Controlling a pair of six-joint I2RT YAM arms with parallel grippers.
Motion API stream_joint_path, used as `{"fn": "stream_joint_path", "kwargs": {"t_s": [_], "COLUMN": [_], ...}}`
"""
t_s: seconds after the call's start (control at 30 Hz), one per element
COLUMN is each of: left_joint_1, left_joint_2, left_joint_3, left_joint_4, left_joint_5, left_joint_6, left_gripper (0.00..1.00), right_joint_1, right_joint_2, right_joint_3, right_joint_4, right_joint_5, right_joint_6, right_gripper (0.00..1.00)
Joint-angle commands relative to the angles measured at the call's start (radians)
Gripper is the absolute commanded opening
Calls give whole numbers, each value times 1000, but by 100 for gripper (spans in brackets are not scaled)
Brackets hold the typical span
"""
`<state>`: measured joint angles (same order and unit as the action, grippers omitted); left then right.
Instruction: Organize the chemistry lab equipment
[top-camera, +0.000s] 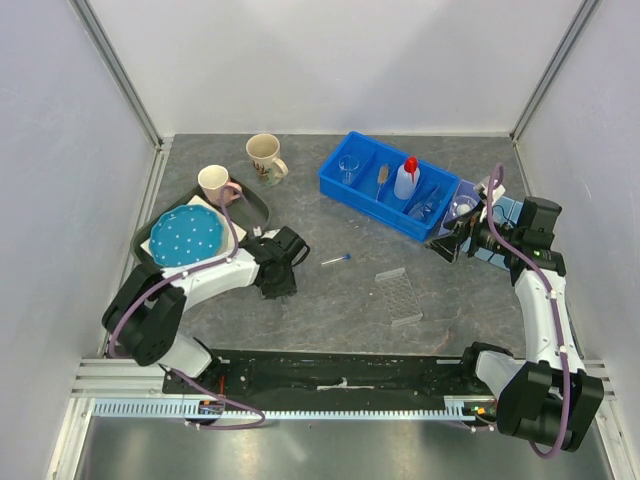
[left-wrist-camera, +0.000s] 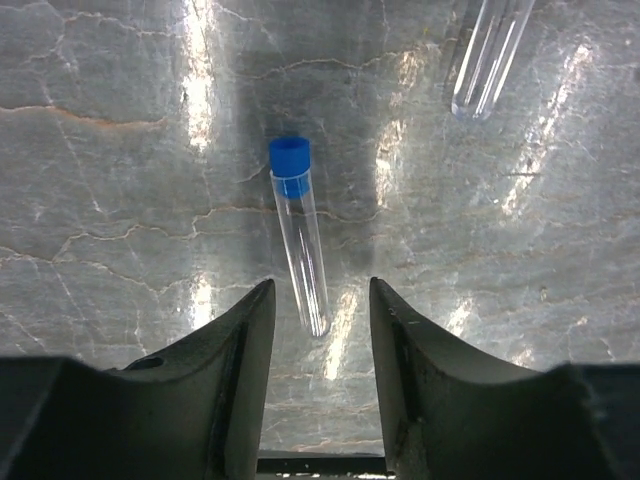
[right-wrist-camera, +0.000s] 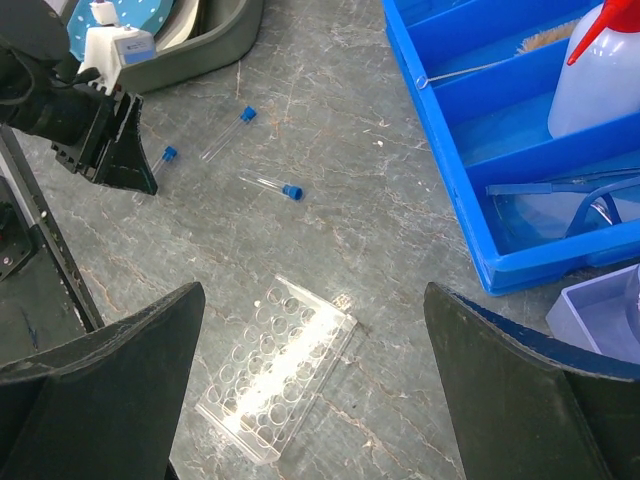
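Observation:
A clear tube with a blue cap (left-wrist-camera: 298, 235) lies on the grey table just ahead of my open, empty left gripper (left-wrist-camera: 320, 300), its round end between the fingertips. A second tube (left-wrist-camera: 490, 55) lies further off. From above, the left gripper (top-camera: 280, 275) is left of a lone tube (top-camera: 337, 259). The clear tube rack (top-camera: 400, 296) lies flat; it also shows in the right wrist view (right-wrist-camera: 275, 380). My right gripper (right-wrist-camera: 315, 300) is open, empty, high above it. The squeeze bottle (top-camera: 405, 179), brush (top-camera: 382, 180), beaker (top-camera: 348, 167) and goggles (top-camera: 425, 207) are in the blue bin (top-camera: 345, 190).
A beige mug (top-camera: 265, 157) stands at the back. A pink-handled mug (top-camera: 215, 183) and the blue dotted plate (top-camera: 187, 233) sit in a dark tray (top-camera: 255, 205) at left. A small lavender box (right-wrist-camera: 600, 300) is beside the bin, under the right arm (top-camera: 530, 270).

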<state>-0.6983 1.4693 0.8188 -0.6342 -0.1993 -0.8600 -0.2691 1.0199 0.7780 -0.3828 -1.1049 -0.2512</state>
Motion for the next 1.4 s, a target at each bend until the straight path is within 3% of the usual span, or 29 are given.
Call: {"fn": "stream_joint_path", "kwargs": {"t_s": [0.0,0.47,0.63,0.8,0.93,1.0,1.07,1.13,1.2,1.27,1.37], "left_joint_1": [-9,-24,-27,-47,-76,-95,-101,-112,-133,-154,-201], "left_joint_2": [52,128,108,1,-148,-217,-326,-413,-463,-504,-500], "left_joint_3": [59,57,60,23,-44,-105,-154,-226,-289,-317,-331], "left_joint_4": [16,13,10,19,111,215,356,463,625,727,859], "left_joint_5": [-45,-80,-81,-81,15,76,193,327,395,457,472], "left_joint_6": [-33,-27,-4,33,177,228,289,337,354,368,383], "left_gripper": [47,22,3,2,2,2,2,2,2,2,2], "right_joint_1": [11,24,27,28,28,41,82,131,229,336,479], "right_joint_2": [-9,2,8,8,12,34,83,130,201,242,255], "right_joint_3": [21,23,26,36,52,76,150,258,322,372,379], "right_joint_4": [2,-13,-27,-74,-157,-232,-426,-707,-848,-926,-869], "right_joint_5": [-18,-13,-23,-59,-116,-144,-141,-116,-73,-61,-38], "right_joint_6": [-30,-53,-72,-124,-203,-321,-443,-711,-857,-859,-736], "right_gripper": [98,98,98,98,98,98,98,98,98,98,96]}}
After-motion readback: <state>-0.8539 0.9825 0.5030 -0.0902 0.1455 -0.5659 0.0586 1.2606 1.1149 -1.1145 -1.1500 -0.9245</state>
